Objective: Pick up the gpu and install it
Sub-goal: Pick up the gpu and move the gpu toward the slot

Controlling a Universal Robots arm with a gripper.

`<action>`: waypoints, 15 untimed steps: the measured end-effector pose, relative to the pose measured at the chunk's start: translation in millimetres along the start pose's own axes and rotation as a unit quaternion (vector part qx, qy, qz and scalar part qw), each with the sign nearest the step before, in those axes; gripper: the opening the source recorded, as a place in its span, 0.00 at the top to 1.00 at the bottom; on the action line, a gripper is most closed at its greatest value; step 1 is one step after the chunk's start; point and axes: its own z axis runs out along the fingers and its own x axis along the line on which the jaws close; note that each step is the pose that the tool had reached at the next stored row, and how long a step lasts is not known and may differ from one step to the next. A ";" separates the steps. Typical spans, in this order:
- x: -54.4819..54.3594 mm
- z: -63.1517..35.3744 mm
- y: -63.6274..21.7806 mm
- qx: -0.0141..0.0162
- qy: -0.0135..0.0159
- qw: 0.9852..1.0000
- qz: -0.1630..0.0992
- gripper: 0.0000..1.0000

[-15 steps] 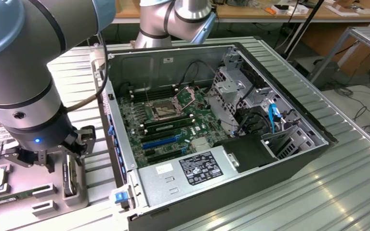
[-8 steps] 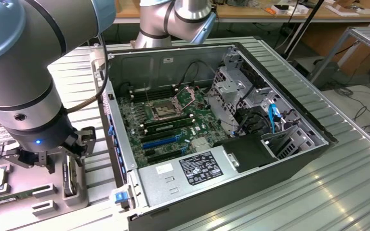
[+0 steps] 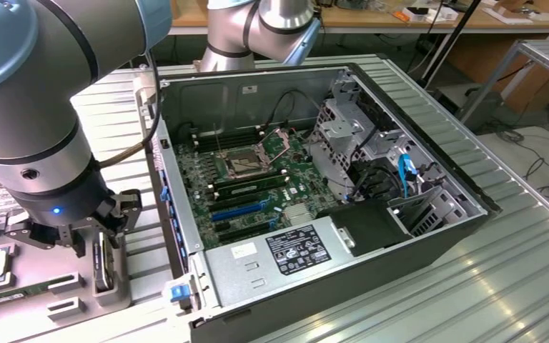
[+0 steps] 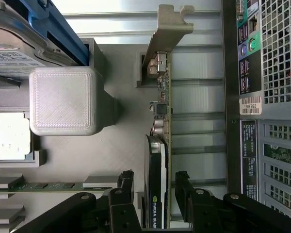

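The gpu (image 4: 158, 145) stands on edge in a slot of the grey holder tray (image 4: 121, 145), its black face with a green logo to one side and its silver end bracket (image 4: 167, 24) at the far end. My gripper (image 4: 155, 190) straddles the card near its logo end. One black finger (image 4: 127, 187) sits on each side, with a small gap left between each finger and the card, so the jaws are open. In the exterior view the gripper (image 3: 103, 243) hangs over the gpu (image 3: 106, 270) at the left, beside the open computer case (image 3: 184, 236).
The case lies open with its motherboard (image 3: 246, 179) and blue card slots (image 3: 236, 211) exposed. The tray also holds a hard drive (image 4: 9, 58), a processor (image 4: 9, 136), a memory stick (image 4: 39, 185) and a raised grey block (image 4: 63, 99). The case's rear panel (image 4: 262, 97) runs close alongside the card.
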 end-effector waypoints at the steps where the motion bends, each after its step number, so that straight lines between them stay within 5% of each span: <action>1: 0.0 0.0 0.0 0.000 0.000 1.000 0.000 0.53; 15: 0.0 0.0 0.0 0.000 0.000 1.000 0.000 0.53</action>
